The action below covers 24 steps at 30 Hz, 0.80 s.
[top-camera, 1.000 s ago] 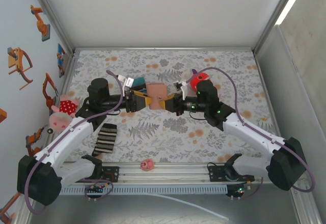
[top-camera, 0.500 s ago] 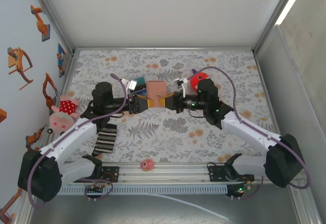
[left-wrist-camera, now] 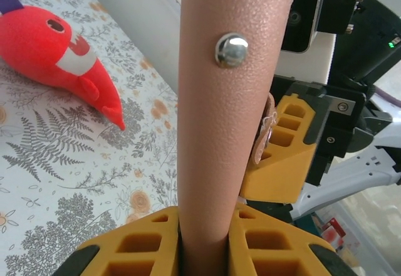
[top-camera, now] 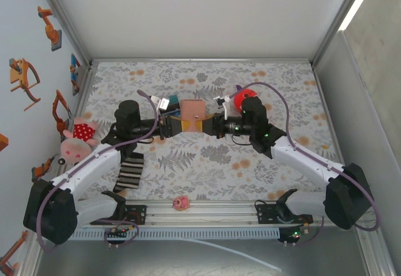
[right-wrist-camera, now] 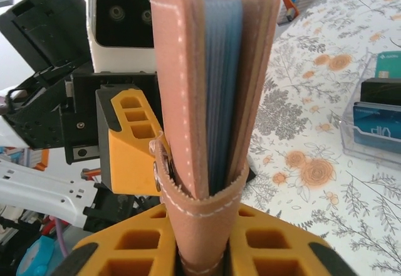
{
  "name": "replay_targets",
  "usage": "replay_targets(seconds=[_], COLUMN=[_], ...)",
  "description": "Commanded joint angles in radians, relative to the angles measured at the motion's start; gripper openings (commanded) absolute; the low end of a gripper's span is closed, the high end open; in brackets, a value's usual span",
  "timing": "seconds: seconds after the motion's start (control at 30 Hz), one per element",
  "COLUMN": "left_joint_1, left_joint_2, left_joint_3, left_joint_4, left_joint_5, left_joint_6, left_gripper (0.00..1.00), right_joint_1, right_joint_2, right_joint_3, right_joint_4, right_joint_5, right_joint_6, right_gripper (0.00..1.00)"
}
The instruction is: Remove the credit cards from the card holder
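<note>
The tan-brown card holder (top-camera: 192, 109) hangs above the flowered table between my two grippers. My left gripper (top-camera: 177, 125) is shut on its lower edge. In the left wrist view the yellow fingers (left-wrist-camera: 131, 251) pinch the leather (left-wrist-camera: 232, 100) from both sides, with its snap stud facing the camera. My right gripper (top-camera: 205, 125) is shut on the snap tab end. In the right wrist view the card holder (right-wrist-camera: 182, 88) stands upright, slightly parted, with blue inner layers (right-wrist-camera: 222, 88) between the leather flaps. I cannot make out separate credit cards inside.
A red plush fish (top-camera: 243, 95) lies just behind the right gripper. A clear stand with separate teal, black and blue cards sits behind the left gripper. A pink plush (top-camera: 78, 138) and a striped cloth (top-camera: 130, 170) lie at the left. A small pink toy (top-camera: 181, 202) rests near the front rail.
My left gripper has moved right toward the right gripper and shut on the card holder's edge. The card holder has shifted slightly toward the back.
</note>
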Motion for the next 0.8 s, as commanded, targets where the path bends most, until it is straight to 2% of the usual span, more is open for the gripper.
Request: replay_targets(seconds=[0.0,0.03,0.13,0.3,0.5,0.77], left_joint_1=[0.002,0.001,-0.016,-0.047,-0.063,-0.066], left_joint_2=[-0.003,-0.006,-0.026,-0.045,-0.035,-0.006], left_joint_3=[0.053,0.064,0.092,0.102,0.092,0.093], left_joint_4=[-0.122,-0.177,-0.324,-0.4,-0.377,-0.346], left_joint_5=[-0.087,-0.134,-0.285,-0.432,-0.503,-0.501], left_joint_6=[0.085,0.113,0.195,0.248,0.236,0.213], left_gripper=[0.14,0.14,0.13,0.13,0.13,0.13], right_joint_1=[0.001,0.0,0.002,0.003,0.036,0.103], right_joint_2=[-0.007,-0.005,-0.001,-0.002,-0.001,0.096], right_joint_3=[0.057,0.062,0.081,0.088,0.1,0.201], right_joint_4=[-0.148,-0.189,-0.264,-0.302,-0.287,-0.341], right_joint_5=[0.144,0.188,0.28,0.404,0.479,0.539], right_joint_6=[-0.063,-0.071,-0.07,-0.034,0.002,0.027], right_gripper=[0.32,0.36,0.39,0.41,0.39,0.34])
